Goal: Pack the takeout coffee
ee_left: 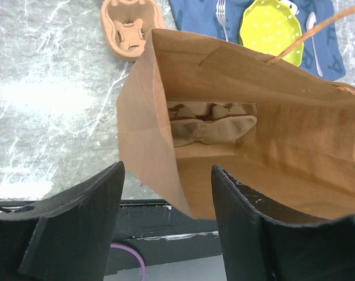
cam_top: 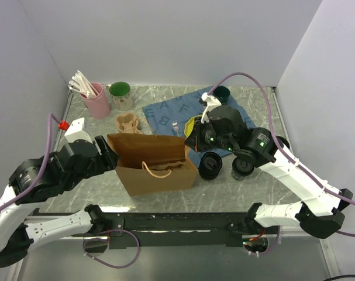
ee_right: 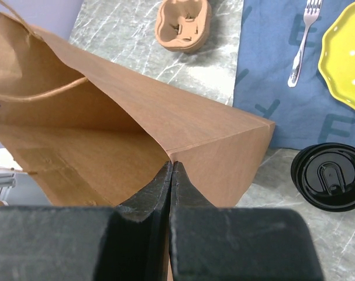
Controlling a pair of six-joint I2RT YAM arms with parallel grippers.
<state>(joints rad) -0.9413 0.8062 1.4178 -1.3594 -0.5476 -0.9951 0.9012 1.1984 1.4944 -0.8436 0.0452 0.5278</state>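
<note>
Standing upright, one coffee cup [ee_right: 329,175] points lid-up.

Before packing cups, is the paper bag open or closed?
Open: the paper bag gapes at its mouth, showing a cardboard carrier on its bottom.

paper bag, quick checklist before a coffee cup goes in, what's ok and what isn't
1. Bag upright with its mouth open: ok. The paper bag stands on the table with its mouth gaping.
2. Carrier ready inside: ok. A cardboard carrier lies at the bottom of the bag.
3. Right tool steadying the bag: ok. It is shut on the bag's wall.
4. Left tool gripping the bag: not ok. It is open, with a finger on either side of the bag's edge.
5. Cups ready: ok. The cup by the bag and the other cup stand upright on the table, not yet packed.
6. A tool free to lift a cup: cannot tell.
</note>
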